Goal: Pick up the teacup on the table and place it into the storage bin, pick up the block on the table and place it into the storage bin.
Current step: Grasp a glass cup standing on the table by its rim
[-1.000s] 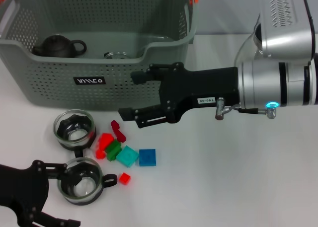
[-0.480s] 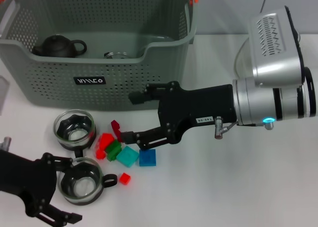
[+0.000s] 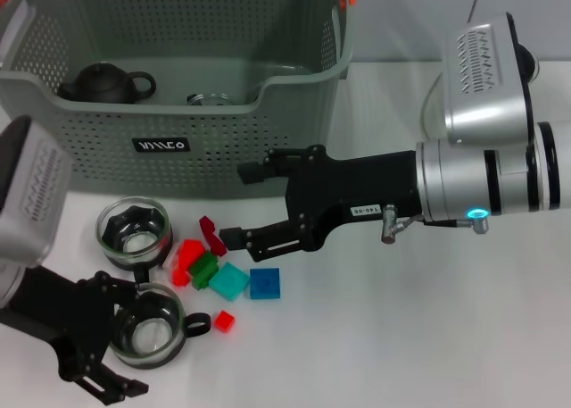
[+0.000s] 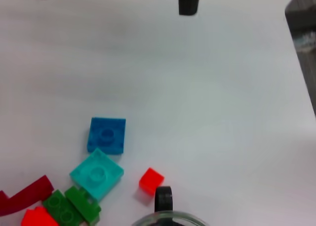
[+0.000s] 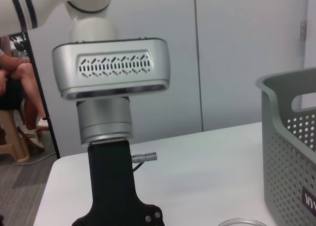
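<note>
Nearest: left gripper (image 3: 105,344) spread wide around the near teacup (image 3: 146,326), one finger just inside the rim line, the other below and outside it; not yet closed on the glass. Looks like the approach to the first grasp. Next, probably a squeeze across the cup wall, then a lift clear of the loose bricks. Thin clear glass, round, with a dark handle (image 4: 163,200) jutting toward the small red cube (image 3: 223,320); slick and likely to slip under uneven pressure.

Just beyond those jaws: a second glass teacup (image 3: 133,232), same make, standing upright and untouched.

Between the two grippers: a scatter of studded plastic bricks, hard and glossy, among them a teal square (image 3: 229,280), a blue square block (image 3: 265,283), a green piece (image 3: 204,269) and red ones (image 3: 186,253).

Above that heap: right gripper (image 3: 243,204), fingers parted and empty, lower finger tip near the dark red curved piece (image 3: 211,234). Apparently waiting, still high above the table.

Farthest, behind both grippers: storage bin (image 3: 107,162), grey-green perforated plastic, holding a dark matte teapot (image 3: 105,83).
</note>
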Controlling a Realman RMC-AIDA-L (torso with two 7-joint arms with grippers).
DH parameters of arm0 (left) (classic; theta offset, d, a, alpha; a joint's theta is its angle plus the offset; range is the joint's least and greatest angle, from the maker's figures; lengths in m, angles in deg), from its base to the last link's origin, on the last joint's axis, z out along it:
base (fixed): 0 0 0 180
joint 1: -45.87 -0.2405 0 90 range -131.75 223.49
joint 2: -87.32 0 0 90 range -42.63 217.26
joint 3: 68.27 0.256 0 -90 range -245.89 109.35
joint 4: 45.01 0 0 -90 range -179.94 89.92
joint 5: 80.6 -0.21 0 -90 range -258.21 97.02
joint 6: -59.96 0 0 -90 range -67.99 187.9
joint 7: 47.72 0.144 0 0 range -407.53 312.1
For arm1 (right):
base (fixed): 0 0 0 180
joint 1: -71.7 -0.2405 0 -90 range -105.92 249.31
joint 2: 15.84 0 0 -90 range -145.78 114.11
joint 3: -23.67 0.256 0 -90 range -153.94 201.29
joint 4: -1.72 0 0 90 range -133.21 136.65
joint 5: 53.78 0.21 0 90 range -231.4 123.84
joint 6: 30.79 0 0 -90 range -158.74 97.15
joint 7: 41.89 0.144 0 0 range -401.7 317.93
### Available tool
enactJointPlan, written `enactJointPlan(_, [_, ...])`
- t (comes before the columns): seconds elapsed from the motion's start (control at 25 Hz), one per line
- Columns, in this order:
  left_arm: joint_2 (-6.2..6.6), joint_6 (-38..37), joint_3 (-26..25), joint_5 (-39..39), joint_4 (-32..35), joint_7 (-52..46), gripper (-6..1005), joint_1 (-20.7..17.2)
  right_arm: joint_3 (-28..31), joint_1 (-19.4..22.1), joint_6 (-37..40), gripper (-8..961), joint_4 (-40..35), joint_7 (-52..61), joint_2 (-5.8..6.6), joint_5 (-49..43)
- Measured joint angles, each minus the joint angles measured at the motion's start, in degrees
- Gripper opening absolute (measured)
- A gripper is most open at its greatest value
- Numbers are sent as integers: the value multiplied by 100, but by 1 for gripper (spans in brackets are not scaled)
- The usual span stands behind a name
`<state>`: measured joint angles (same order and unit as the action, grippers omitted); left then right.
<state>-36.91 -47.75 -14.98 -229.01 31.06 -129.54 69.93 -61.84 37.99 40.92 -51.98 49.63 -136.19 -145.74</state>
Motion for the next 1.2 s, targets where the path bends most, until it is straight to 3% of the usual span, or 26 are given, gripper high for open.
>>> enactJointPlan(0.4, [-21,458,1281,-455,414,-815,935,-95,0,-47,-150,927,112,8,-16,28])
enactJointPlan(0.6, [-23,491,1637,-466,500,-1037,935,-132,0,-66,-215,927,158,8,-14,37])
enactJointPlan(1.2, [-32,404,2003,-511,513,-1243,928,-166,2,-92,-296,926,237,-8,-14,39])
